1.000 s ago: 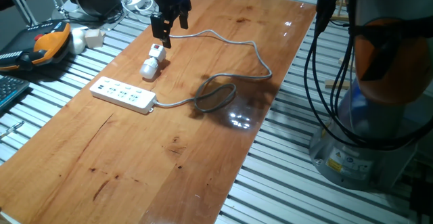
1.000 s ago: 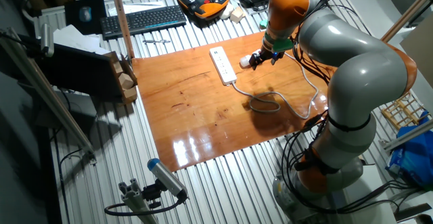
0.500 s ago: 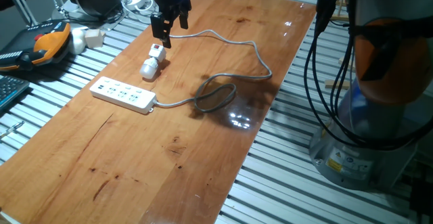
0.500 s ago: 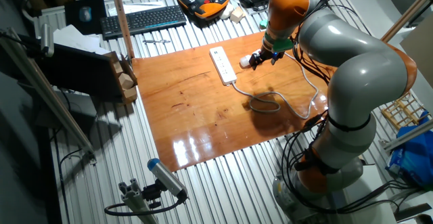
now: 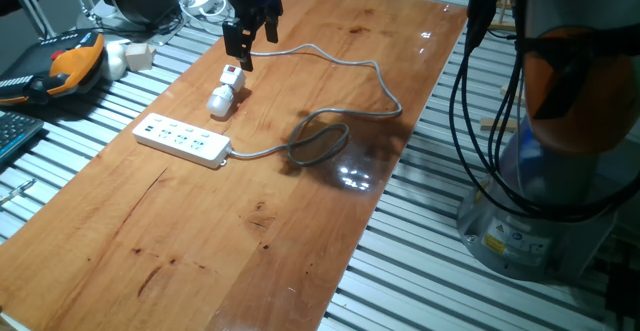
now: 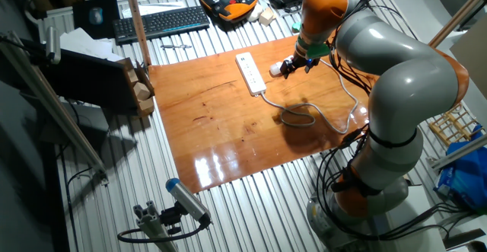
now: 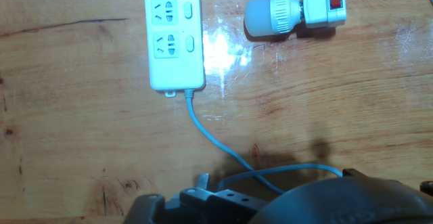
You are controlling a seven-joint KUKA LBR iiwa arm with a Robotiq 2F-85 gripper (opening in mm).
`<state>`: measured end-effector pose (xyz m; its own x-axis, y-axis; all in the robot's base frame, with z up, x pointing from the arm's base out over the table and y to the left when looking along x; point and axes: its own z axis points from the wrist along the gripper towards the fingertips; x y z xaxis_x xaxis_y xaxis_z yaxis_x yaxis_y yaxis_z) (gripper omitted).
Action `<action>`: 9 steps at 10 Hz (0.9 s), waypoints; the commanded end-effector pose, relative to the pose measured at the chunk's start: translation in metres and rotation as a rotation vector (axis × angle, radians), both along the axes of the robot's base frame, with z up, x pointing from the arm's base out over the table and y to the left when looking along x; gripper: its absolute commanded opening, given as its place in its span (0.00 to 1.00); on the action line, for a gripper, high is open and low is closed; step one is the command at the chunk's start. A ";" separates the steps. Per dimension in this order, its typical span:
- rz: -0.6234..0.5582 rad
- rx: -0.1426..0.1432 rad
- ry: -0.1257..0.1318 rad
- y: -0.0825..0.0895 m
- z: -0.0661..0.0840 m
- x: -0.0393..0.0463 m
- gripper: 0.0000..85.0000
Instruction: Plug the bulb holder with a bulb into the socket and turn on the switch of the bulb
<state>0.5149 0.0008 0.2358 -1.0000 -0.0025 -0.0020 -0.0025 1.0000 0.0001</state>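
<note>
Bulb holder [image 5: 226, 89] flat on desk [image 5: 300, 201], bulb end toward socket [image 5: 183, 139], long axis crosswise to it; gripper [image 5: 249, 47] above, spread, empty.

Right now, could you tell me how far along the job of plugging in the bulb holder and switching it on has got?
Nothing looks done yet. The bulb holder lies on its side on the table, apart from the socket, whose visible outlets are vacant. In hand: the gripper hangs above the bulb holder, open and holding nothing. Left: grasping it, plugging it in and pressing its red switch.
</note>
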 end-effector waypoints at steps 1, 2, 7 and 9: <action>0.000 0.000 0.000 0.000 0.000 0.0000 0.00; -0.020 -0.022 0.060 0.001 0.001 -0.0005 0.00; -0.032 -0.024 0.050 0.003 0.001 -0.0013 0.00; -0.053 -0.025 0.032 0.006 -0.001 -0.0021 0.00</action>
